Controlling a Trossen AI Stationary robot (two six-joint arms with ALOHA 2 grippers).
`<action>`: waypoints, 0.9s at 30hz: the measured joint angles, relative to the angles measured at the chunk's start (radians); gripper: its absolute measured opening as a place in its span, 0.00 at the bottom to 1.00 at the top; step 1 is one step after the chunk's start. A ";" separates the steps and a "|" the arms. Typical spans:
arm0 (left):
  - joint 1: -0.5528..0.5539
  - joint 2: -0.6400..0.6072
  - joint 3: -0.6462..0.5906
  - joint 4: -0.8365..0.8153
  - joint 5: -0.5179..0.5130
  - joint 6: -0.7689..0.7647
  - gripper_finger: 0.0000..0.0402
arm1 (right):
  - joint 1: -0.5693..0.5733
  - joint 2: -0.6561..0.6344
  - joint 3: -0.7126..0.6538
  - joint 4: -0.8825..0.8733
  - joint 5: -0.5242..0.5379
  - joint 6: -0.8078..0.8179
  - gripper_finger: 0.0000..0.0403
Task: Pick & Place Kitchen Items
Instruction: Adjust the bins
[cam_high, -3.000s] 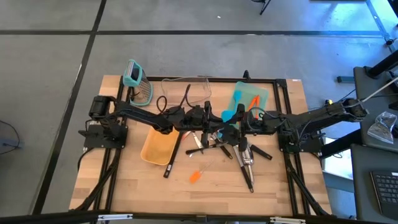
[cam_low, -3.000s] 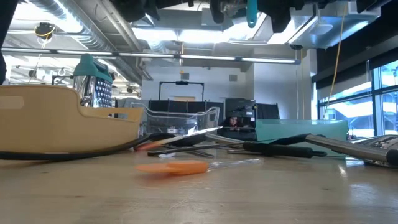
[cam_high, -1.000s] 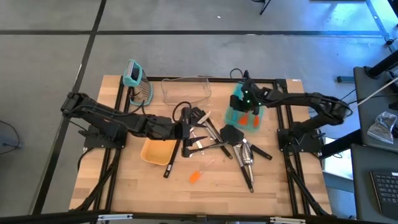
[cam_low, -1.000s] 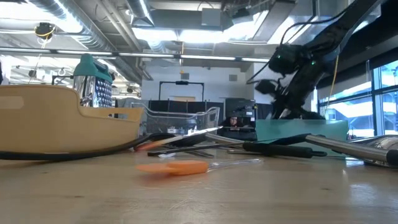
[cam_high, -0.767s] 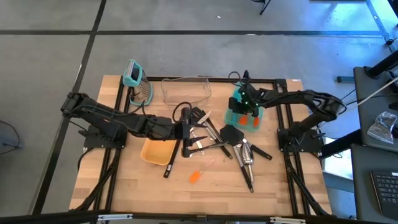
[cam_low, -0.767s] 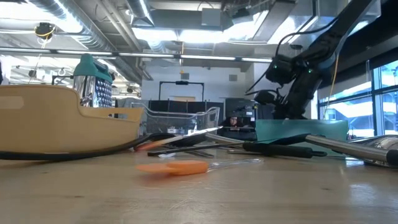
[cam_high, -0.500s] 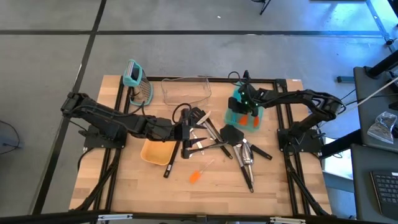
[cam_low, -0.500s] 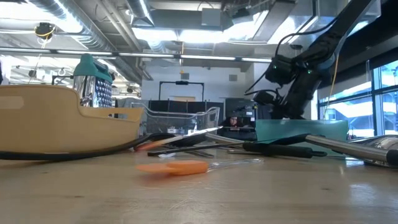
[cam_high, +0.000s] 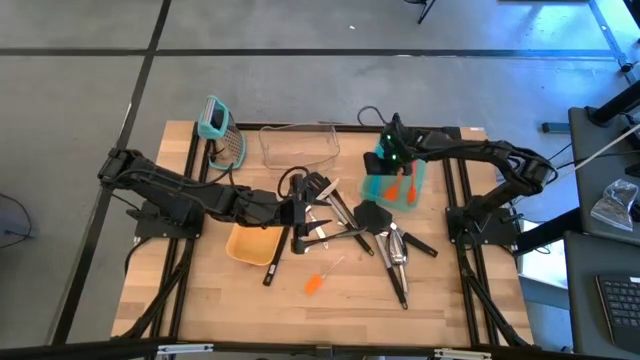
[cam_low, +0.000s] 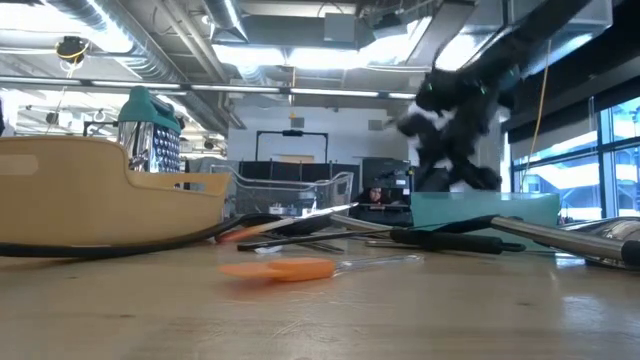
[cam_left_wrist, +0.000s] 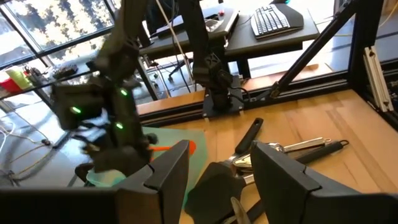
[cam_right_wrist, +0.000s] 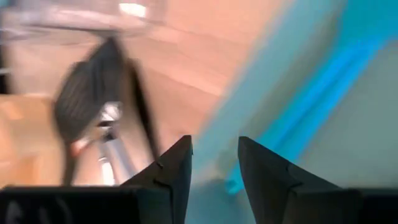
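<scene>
A teal tray (cam_high: 418, 172) at the far right holds orange spatulas (cam_high: 403, 187) and a teal spatula (cam_right_wrist: 323, 106). My right gripper (cam_high: 388, 163) hangs over the tray's left part, open, with nothing between its fingers (cam_right_wrist: 214, 146). Loose kitchen items lie in a pile at mid-table: black slotted turners (cam_high: 372, 214), a silver scoop (cam_high: 396, 254) and thin metal pieces (cam_high: 322, 232). An orange spatula (cam_high: 315, 284) lies alone nearer the front edge. My left gripper (cam_high: 300, 211) hovers open over the pile's left side (cam_left_wrist: 219, 152).
A tan tray (cam_high: 254, 241) lies left of the pile, with a long black handle (cam_high: 277, 262) across its right rim. A clear tub (cam_high: 298, 146) and a teal-handled grater (cam_high: 222, 135) stand at the far edge. Bare wood shows along the front edge.
My right gripper came down over the teal tray and drew toward the table's far edge, rolling as it went; it is blurred with motion now. The left gripper shifted a little and opened; the utensil pile has kept still.
</scene>
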 joint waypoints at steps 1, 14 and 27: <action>0.000 0.000 0.000 0.000 0.000 0.001 0.42 | 0.003 -0.009 0.039 -0.046 -0.001 -0.020 0.33; 0.000 0.000 0.000 -0.005 0.001 0.000 0.42 | 0.004 -0.057 0.588 -0.470 -0.058 -0.169 0.33; -0.005 0.001 -0.057 0.058 -0.018 -0.002 0.42 | 0.321 -0.123 0.806 -0.459 -0.008 -0.581 0.33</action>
